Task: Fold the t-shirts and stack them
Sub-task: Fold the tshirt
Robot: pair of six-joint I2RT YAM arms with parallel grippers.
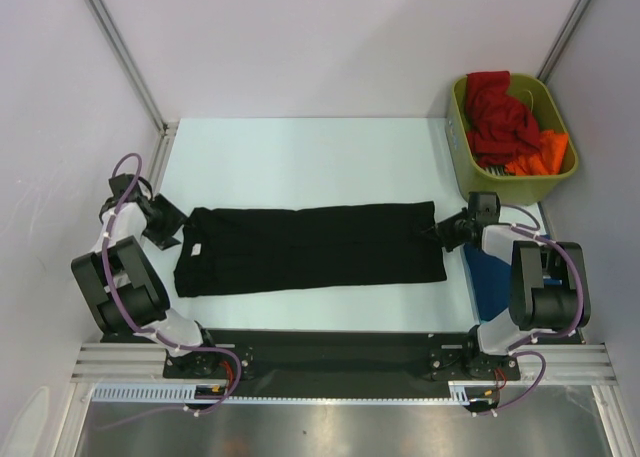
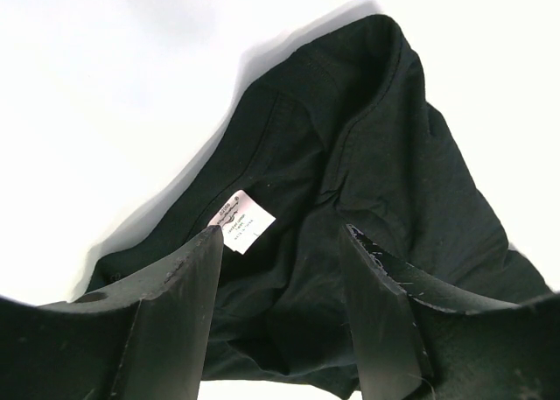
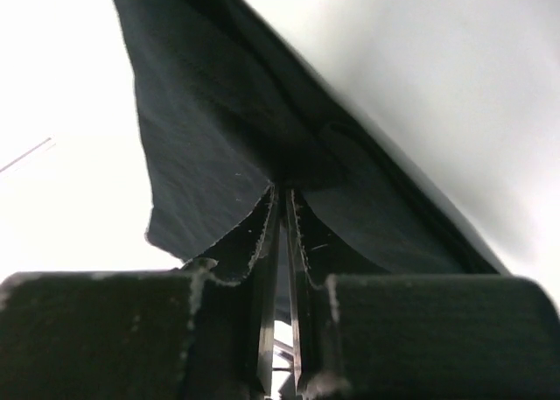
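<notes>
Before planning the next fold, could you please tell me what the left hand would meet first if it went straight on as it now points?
Most likely the black t-shirt, at its collar end near the white label. The open left hand points straight at it, though depth is unclear.

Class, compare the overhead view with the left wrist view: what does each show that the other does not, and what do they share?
Only the overhead view shows the green bin holding a red shirt and an orange shirt, and the right gripper at the right end of the black shirt. Only the left wrist view shows the collar close up, with the left gripper open over it. Both show the black shirt, its white label and the pale table.
</notes>
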